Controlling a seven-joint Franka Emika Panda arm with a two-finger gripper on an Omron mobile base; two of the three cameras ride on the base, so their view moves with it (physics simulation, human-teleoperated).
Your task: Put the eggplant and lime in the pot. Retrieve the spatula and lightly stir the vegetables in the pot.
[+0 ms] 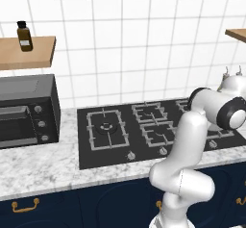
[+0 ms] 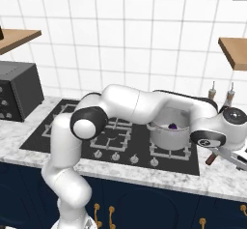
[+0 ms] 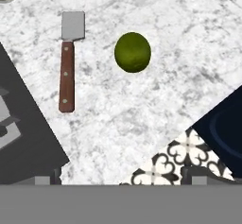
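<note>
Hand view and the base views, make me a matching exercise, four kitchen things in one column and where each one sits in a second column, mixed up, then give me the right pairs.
Things:
1. lime
2. spatula
3. pot
4. brown bottle

Places:
A. on a wooden wall shelf
B. on a stove burner
C. on the marble counter, lying flat, wooden handle and metal blade
D. on the marble counter, round and green, beside the spatula

Pairs: 1-D, 2-C, 3-B, 4-A

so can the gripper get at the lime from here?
Probably yes: the lime lies alone on bare marble counter, apart from the spatula, below the open gripper.
</note>
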